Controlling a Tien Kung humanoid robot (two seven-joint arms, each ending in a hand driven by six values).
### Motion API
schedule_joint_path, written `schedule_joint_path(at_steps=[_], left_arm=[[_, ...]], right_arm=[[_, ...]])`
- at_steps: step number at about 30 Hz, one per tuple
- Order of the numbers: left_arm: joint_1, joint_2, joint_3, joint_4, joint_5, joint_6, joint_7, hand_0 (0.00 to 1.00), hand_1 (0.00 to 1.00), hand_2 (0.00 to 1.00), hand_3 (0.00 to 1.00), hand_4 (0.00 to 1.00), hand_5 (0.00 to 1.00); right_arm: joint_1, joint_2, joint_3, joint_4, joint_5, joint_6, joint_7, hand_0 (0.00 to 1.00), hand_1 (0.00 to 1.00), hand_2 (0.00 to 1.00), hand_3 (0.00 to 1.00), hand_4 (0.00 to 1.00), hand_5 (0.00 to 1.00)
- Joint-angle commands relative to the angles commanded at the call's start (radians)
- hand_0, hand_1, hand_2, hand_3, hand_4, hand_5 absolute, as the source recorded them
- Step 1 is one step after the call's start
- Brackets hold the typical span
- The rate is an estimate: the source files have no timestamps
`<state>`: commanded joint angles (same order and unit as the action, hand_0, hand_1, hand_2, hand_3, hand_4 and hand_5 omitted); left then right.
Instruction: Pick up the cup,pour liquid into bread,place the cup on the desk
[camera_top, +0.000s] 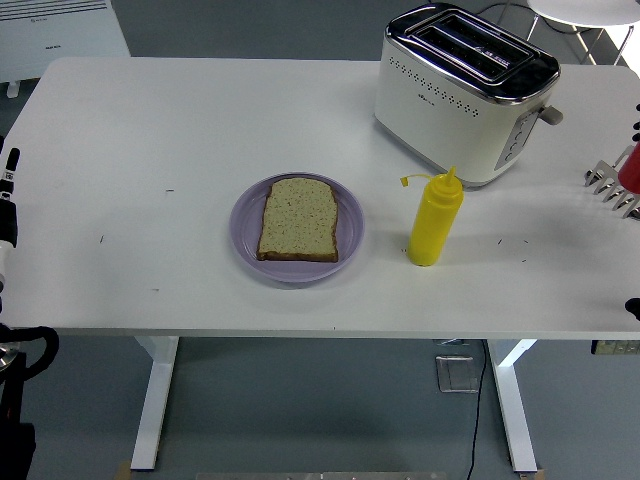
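L arm (8, 200) rests at the far left edge, just off the table (150, 130); only a white-and-black strip of it shows, so can't tell if that hand is clenched or relaxed. Near table centre: purple plate (240, 215) w/ one bread slice (298, 218) lying flat on it, dry-looking, nothing poured yet. Just right of the plate, not touching: yellow squeeze bottle (434, 222), upright, cap flipped off to the side. This doesn't seem to be the task's "cup", though no plain cup sits on the table. Probably light, soft plastic walls that give under pressure, smooth and a bit slippery. Best taken round the mid body w/ a wrap grasp, gentle, or it'll squirt early; tall and narrow, so a sideways nudge could tip it. Behind it, white toaster (460, 95), close by. At the far right edge a metal rack (610, 185) and a sliver of a red object (631, 170), mostly cut off. R hand (633, 308): only a dark tip at the edge, fingers' state can't be told
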<state>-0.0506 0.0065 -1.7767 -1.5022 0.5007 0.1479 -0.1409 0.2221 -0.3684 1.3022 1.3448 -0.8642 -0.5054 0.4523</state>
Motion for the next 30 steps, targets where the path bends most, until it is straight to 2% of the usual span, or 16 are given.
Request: schedule_joint_path(at_steps=[5, 9, 16, 21, 30], left_arm=[[0.0, 0.0, 0.002, 0.001, 0.001, 0.0, 0.0, 0.806, 0.775, 0.787, 0.755, 0.465, 0.998], [-0.001, 0.001, 0.003, 0.001, 0.0, 0.0, 0.0, 0.805, 0.774, 0.786, 0.755, 0.465, 0.998], [-0.001, -0.002, 0.008, 0.001, 0.0, -0.001, 0.001, 0.805, 0.775, 0.786, 0.754, 0.465, 0.998], [0.001, -0.001, 0.004, 0.001, 0.001, 0.0, 0.0, 0.803, 0.773, 0.786, 0.754, 0.466, 0.998], [0.002, -0.001, 0.006, 0.001, 0.001, 0.0, 0.0, 0.803, 0.774, 0.786, 0.753, 0.466, 0.998]], right_arm=[[-0.034, 0.037, -0.044, -0.041, 0.086, -0.054, 0.191, 0.29, 0.276, 0.383, 0.502, 0.39, 0.002], [-0.04, 0.071, -0.072, -0.075, 0.127, -0.085, 0.193, 0.29, 0.28, 0.383, 0.502, 0.393, 0.002], [-0.024, 0.137, -0.098, -0.146, 0.152, -0.097, 0.193, 0.287, 0.281, 0.38, 0.501, 0.382, 0.002], [-0.017, 0.15, -0.132, -0.158, 0.167, -0.102, 0.193, 0.3, 0.286, 0.382, 0.501, 0.367, 0.002], [-0.002, 0.162, -0.166, -0.225, 0.173, -0.103, 0.193, 0.317, 0.299, 0.389, 0.502, 0.352, 0.002]])
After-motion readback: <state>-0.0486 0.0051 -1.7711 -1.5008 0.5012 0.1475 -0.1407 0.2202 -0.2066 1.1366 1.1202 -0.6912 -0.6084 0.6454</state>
